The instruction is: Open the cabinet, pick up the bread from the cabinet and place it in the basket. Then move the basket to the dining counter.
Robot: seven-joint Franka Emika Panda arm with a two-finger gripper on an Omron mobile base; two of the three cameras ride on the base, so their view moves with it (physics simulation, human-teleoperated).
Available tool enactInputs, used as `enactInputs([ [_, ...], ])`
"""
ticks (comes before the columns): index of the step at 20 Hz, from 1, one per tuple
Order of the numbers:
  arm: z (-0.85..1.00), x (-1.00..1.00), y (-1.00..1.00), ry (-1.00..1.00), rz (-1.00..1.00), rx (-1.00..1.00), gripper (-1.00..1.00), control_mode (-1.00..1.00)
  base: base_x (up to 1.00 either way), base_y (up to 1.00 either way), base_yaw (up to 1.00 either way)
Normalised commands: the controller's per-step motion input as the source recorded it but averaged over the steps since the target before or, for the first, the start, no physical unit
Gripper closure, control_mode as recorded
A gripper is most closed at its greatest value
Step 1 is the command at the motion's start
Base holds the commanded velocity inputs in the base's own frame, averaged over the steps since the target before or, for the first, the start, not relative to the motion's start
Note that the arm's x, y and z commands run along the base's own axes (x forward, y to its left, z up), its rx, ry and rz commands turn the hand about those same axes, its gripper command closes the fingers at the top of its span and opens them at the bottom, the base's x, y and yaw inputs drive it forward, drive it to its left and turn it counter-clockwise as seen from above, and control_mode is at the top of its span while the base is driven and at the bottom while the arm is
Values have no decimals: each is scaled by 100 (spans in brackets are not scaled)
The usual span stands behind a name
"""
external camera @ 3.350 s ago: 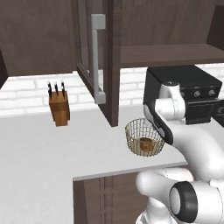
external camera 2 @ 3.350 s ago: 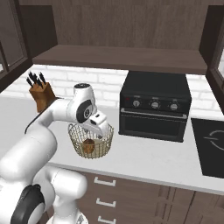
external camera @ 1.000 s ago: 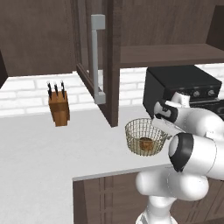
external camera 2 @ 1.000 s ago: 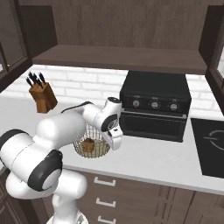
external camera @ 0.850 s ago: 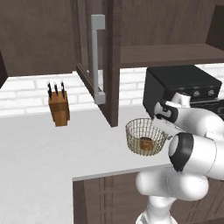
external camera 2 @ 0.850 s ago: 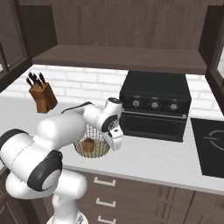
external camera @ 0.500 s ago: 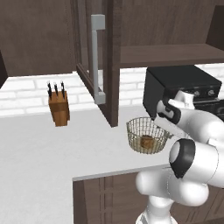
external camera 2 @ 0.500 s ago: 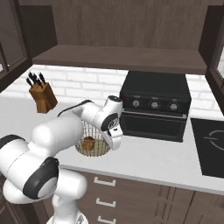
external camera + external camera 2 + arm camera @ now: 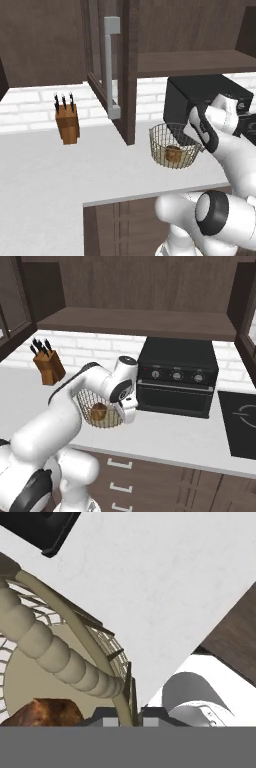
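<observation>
Left base view: the basket (image 9: 172,147) is being held above the white table (image 9: 60,175) at about 3 o'clock of the frame, just in front of the black oven (image 9: 200,97), with the bread (image 9: 173,152) lying inside on the pale base. The cabinet (image 9: 120,65) door is standing open at 12 o'clock, and the knife block (image 9: 67,125) is well apart at 9 o'clock. The arm is reaching over the basket's right-hand rim; the fingers are hidden behind the wrist here.

Right base view: the basket (image 9: 100,408) is showing at 9 o'clock of the oven (image 9: 177,376), bread (image 9: 99,412) in it, with the end effector (image 9: 126,411) lifting the basket by the rim side facing the oven.

Hand view: the end effector (image 9: 131,713) is pinching narrow on the basket (image 9: 60,657) wall, the thin wire edge running between the two tips. Bread (image 9: 45,712) is sitting at 7 o'clock, table (image 9: 165,577) beyond.

Handling judgement: the wire mesh is looking light and stiff, but thin and probably slippery between the tips. A one-sided rim hold is likely to let the basket tip or swing, and the loose roll could shift, so a slow, level carry is looking wise. The rim band is the firmest place to take hold.
</observation>
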Motion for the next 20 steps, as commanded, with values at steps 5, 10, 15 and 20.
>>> enactInputs([
  [5, 89, -50, 14, -11, 0, -5, 100, -100, 0, 0, 0],
  [10, 77, -55, 48, -3, 2, -14, 100, -100, 0, 0, 0],
  [15, 46, -56, 34, -5, 0, -4, 100, -100, 0, 0, 0],
  [20, 18, -21, -1, 0, 0, 11, 100, -100, 0, 0, 0],
])
